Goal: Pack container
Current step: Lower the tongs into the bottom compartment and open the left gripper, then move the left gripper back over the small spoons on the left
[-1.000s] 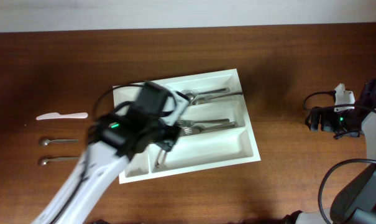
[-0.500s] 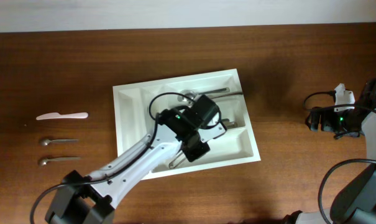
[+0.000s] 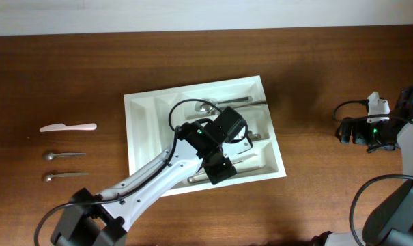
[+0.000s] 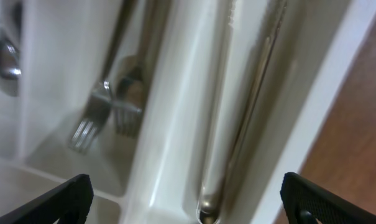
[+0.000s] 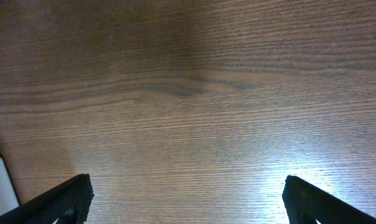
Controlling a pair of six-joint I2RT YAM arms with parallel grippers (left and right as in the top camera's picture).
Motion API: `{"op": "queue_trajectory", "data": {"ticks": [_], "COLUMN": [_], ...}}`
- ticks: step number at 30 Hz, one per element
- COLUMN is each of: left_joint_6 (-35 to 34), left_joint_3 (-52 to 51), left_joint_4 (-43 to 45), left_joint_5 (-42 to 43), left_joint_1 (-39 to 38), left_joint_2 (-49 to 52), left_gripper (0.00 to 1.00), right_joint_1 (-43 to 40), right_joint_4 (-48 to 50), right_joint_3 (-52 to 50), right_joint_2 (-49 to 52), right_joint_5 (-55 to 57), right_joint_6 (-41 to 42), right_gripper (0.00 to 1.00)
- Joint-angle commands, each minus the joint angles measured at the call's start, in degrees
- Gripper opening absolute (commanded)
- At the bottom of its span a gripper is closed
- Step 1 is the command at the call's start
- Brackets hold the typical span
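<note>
1. The container (image 3: 141,113), a large white cutlery tray, is lying near the middle of the table (image 3: 315,68), turned slightly askew to the table's edges.
2. The left arm (image 3: 141,186) is reaching in from the near-left corner of the overhead view. It is crossing over the container and hiding part of its middle and near compartments.
3. The left tool (image 4: 191,200) is hovering just above the compartment that runs along the container's near edge. Its two black fingertips (image 4: 66,198) are standing wide apart at the bottom corners of the left wrist view, with nothing clamped between them.
4. A long metal utensil (image 4: 240,124) is lying lengthwise in that compartment, beneath the gap between the fingertips, with its rounded end pointing toward the camera. The view is too blurred to tell what kind of utensil it is.
5. Two forks (image 4: 104,118) are lying side by side in the neighbouring compartment, across a white divider, with their tines pointing toward the camera.
6. Some spoons (image 3: 207,106) are lying in the far compartment, with their handles pointing toward the robot's right.
7. To the left of the container and well apart from it, a pale plastic knife (image 3: 68,127) and two small loose spoons (image 3: 63,156) are lying on the table in a column, the knife farthest from the robot.
8. The right arm (image 3: 411,140) is sitting at the right edge of the table, well apart from the container.
9. The right tool (image 5: 188,200) is hanging over bare wood with its fingertips spread wide, holding nothing.
</note>
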Motion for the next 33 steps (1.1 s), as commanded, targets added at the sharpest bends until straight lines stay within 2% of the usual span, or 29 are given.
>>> {"op": "queue_trajectory", "data": {"ticks": [1, 4, 5, 6, 7, 8, 9, 11, 12, 14, 15, 17, 18, 19, 21, 23, 25, 28, 30, 33], "left_joint_6": [-0.92, -11.69, -16.52, -24.17, -28.85, -34.07, -33.14, -27.67, -29.11, -41.53, -50.71, -64.50, -68.83, -70.53, -66.99, -66.42, -70.79, -76.85, -79.62, -79.47], "left_joint_3": [1.79, 6.86, 8.85, 11.50, 13.33, 15.89, 17.70, 18.18, 18.18, 18.21, 18.25, 18.25, 18.23, 18.23, 18.21, 17.99, 17.62, 15.80, 13.66, 9.57], "left_joint_4": [0.28, 0.09, -0.13, -1.07, -1.90, -3.37, -5.44, -6.19, -6.93, -9.07, -11.10, -14.93, -16.06, -16.35, -17.99, -21.16, -24.65, -29.24, -29.55, -27.39], "left_joint_5": [-8.35, -21.57, -26.53, -31.26, -31.47, -26.43, -18.56, -17.97, -20.44, -24.39, -23.89, -18.05, -12.94, -4.55, 1.68, -2.16, -4.66, -2.32, -0.90, 0.44], "left_joint_1": [-0.26, 0.20, 0.59, 1.33, 1.92, 2.97, 4.04, 5.49, 6.78, 10.54, 13.79, 20.92, 25.03, 30.73, 37.57, 43.23, 49.03, 60.50, 65.20, 70.55], "left_joint_2": [-0.11, -0.52, -0.74, -1.18, -1.51, -2.16, -2.80, -3.28, -3.28, -3.28, -3.39, -3.39, -3.37, -3.23, -3.23, -3.23, -3.23, -3.19, -3.19, -3.19], "left_gripper": [0.99, 0.99, 0.99, 0.99, 0.99, 0.99, 0.99, 0.99, 0.99, 0.99, 0.99, 0.99, 0.99, 0.99, 0.99, 0.99, 0.99, 0.99, 0.99, 0.99], "right_joint_1": [-0.42, -0.42, -0.42, -0.42, -0.42, -0.42, -0.42, -0.42, -0.42, -0.42, -0.42, -0.42, -0.42, -0.42, -0.42, -0.42, -0.42, -0.42, -0.42, -0.42], "right_joint_4": [0.00, 0.00, 0.00, 0.00, 0.00, 0.00, 0.02, 0.02, 0.02, 0.00, 0.02, 0.02, 0.00, 0.00, 0.00, 0.00, 0.00, 0.00, 0.02, 0.02], "right_joint_3": [-0.13, -0.13, -0.13, -0.13, -0.13, -0.13, -0.13, -0.13, -0.13, -0.13, -0.13, -0.13, -0.13, -0.13, -0.13, -0.13, -0.13, -0.13, -0.13, -0.13], "right_joint_2": [-0.04, -0.04, -0.04, -0.04, -0.04, -0.04, -0.04, -0.04, -0.04, -0.04, -0.04, -0.04, -0.04, -0.04, -0.04, -0.04, -0.04, -0.04, -0.04, -0.04], "right_joint_5": [-0.90, -0.90, -0.90, -0.90, -0.90, -0.90, -0.90, -0.90, -0.90, -0.90, -0.90, -0.90, -0.90, -0.90, -0.90, -0.90, -0.90, -0.90, -0.90, -0.90], "right_joint_6": [-0.57, -0.57, -0.57, -0.57, -0.57, -0.57, -0.57, -0.57, -0.57, -0.57, -0.57, -0.57, -0.57, -0.57, -0.57, -0.57, -0.57, -0.57, -0.57, -0.57], "right_gripper": [0.99, 0.99, 0.99, 0.99, 0.99, 0.99, 0.99, 0.99, 0.99, 0.99, 0.99, 0.99, 0.99, 0.99, 0.99, 0.99, 0.99, 0.99, 0.99, 0.99]}}
